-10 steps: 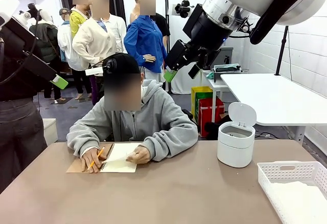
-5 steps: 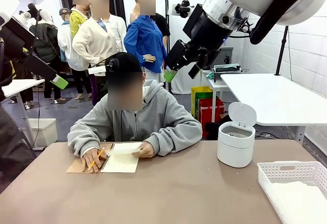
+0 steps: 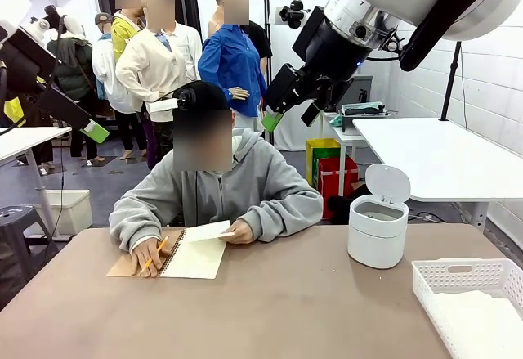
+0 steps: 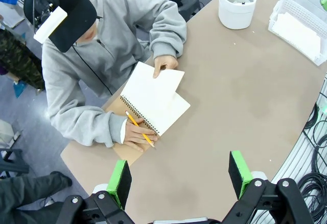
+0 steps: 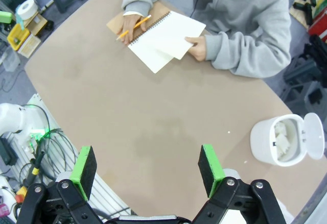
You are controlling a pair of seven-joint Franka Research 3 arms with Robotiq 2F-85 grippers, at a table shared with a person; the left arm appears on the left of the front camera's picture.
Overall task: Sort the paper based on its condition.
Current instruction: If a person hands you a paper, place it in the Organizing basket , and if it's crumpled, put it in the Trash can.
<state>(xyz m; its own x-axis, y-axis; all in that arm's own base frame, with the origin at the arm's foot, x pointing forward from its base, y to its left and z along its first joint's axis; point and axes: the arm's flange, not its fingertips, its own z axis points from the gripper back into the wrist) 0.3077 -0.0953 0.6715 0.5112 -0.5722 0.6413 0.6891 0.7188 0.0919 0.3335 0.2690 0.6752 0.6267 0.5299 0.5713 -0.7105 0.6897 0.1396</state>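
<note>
Across the table a person lifts a smooth white paper sheet [image 3: 208,231] [image 4: 153,81] [image 5: 166,39] off a spiral notebook [image 3: 194,259] [image 4: 166,116] with one hand. The other hand rests on the notebook with a pencil [image 4: 139,129]. Crumpled paper wads [image 5: 280,134] lie in the open white bin [image 3: 376,240]. Flat sheets [image 4: 300,32] lie in the white basket [image 3: 458,275]. My left gripper [image 4: 179,178] [image 3: 91,128] hangs open high over the table's left side. My right gripper [image 5: 146,167] [image 3: 290,116] is open, high above the middle, holding nothing.
The bin [image 4: 236,7] stands at the far right of the table with its lid up, and the basket [image 4: 286,9] is at the front right corner. Bare tabletop [image 3: 270,310] lies between the notebook and these containers. Cables [image 5: 38,147] hang beside the table's near edge.
The person has raised the sheet off the notebook page and drawn it a little to the right. A passer-by at the left has gone from the picture. Both grippers stay where they were.
</note>
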